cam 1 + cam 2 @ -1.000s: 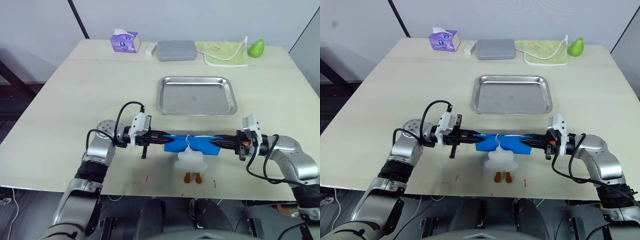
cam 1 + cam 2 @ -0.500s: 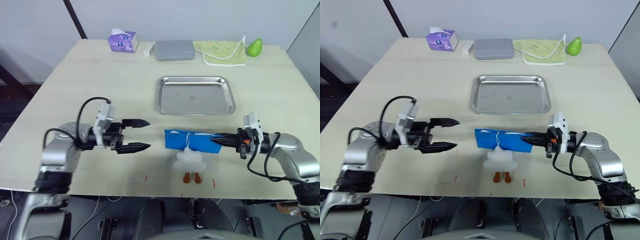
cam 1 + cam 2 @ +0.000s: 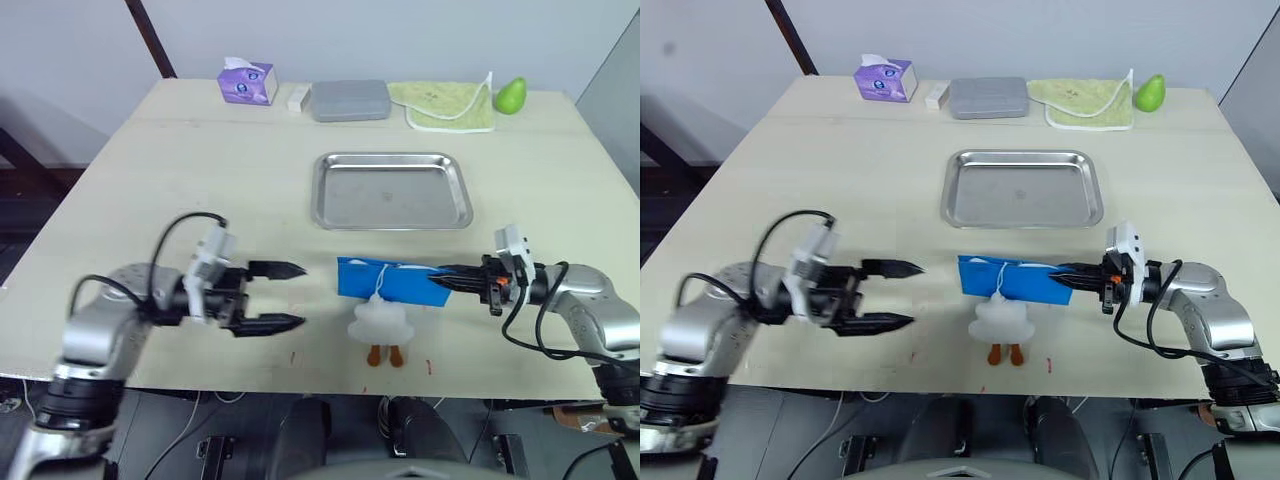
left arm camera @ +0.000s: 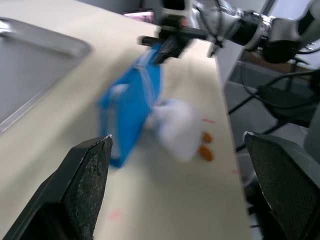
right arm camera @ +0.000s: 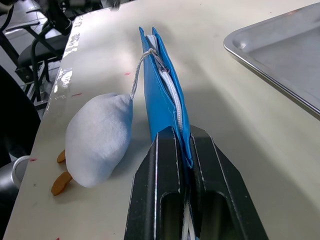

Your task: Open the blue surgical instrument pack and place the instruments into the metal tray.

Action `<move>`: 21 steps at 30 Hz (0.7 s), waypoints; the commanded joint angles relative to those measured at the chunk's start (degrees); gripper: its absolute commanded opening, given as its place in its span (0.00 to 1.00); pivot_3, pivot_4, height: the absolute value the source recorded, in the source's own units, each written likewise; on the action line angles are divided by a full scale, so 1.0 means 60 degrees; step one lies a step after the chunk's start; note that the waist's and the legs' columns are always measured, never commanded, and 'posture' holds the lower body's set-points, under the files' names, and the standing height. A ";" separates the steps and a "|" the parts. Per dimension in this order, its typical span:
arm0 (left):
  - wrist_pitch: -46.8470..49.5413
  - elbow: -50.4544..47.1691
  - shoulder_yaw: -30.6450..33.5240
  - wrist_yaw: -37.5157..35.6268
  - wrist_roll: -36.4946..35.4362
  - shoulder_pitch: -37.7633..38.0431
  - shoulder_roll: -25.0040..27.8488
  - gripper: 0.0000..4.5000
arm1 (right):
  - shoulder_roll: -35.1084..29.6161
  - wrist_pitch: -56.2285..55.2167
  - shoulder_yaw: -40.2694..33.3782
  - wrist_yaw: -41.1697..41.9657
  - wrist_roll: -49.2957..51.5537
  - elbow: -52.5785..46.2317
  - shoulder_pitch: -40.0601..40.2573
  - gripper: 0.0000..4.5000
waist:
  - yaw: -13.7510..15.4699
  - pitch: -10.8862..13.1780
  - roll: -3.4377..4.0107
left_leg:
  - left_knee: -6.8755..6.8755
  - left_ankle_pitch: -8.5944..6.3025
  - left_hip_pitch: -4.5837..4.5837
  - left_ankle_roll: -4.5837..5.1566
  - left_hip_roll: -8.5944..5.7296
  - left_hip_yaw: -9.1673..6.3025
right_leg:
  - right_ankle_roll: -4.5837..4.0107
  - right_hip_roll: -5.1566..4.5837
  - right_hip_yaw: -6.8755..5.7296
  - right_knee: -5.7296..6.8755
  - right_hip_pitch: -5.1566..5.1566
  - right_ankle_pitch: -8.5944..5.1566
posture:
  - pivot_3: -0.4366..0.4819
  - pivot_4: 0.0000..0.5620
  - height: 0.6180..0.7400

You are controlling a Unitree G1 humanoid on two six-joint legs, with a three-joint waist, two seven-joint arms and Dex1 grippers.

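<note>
The blue surgical instrument pack (image 3: 388,281) stands on its long edge on the table, near the front. My right gripper (image 3: 440,283) is shut on its right end; the right wrist view shows the black fingers (image 5: 165,175) clamped over the pack's edge (image 5: 161,100). A white plush charm (image 3: 380,321) with orange feet hangs from the pack by a string. My left gripper (image 3: 301,294) is open, a short way left of the pack and not touching it. The metal tray (image 3: 392,195) lies empty behind the pack. The instruments are out of view.
Along the table's far edge stand a purple tissue box (image 3: 248,82), a small white block (image 3: 299,97), a grey rounded case (image 3: 349,100), a green cloth (image 3: 448,105) and a green pear-shaped object (image 3: 511,95). The table's front edge runs just below both grippers.
My left gripper let go of the pack's left end, opened wide and drew back to the left. The right gripper stayed shut on the pack, which shifted slightly right.
</note>
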 commanded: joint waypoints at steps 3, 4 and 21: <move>-0.0261 -0.0254 -0.0949 0.1034 0.0866 -0.0039 -0.0561 0.99 | -0.0190 -0.0041 -0.0221 0.0041 0.0021 -0.0258 -0.0090 0.00 | -0.0006 0.0000 0.0002 | -0.0002 0.0000 0.0003 0.0000 0.0002 -0.0005 | -0.0002 0.0011 0.0001 0.0003 -0.0001 0.0000 | 0.48 0.27 0.98; -0.0301 -0.0156 -0.1135 0.1130 0.1036 -0.0089 -0.0657 0.99 | -0.0189 -0.0027 -0.0217 0.0030 0.0024 -0.0279 -0.0078 0.00 | -0.0010 0.0000 0.0002 | -0.0002 0.0000 0.0003 0.0000 0.0002 -0.0004 | -0.0002 0.0011 0.0002 0.0003 -0.0001 0.0000 | 0.48 0.27 0.98; -0.1498 0.1471 -0.3324 0.1467 0.2763 -0.0683 -0.2487 0.61 | -0.0140 0.0251 -0.0119 -0.0323 0.0043 -0.0831 0.0124 0.00 | -0.0006 -0.0004 0.0007 | -0.0001 0.0000 0.0002 0.0000 -0.0001 -0.0001 | -0.0001 0.0011 0.0007 0.0001 0.0000 0.0001 | 0.48 0.27 0.98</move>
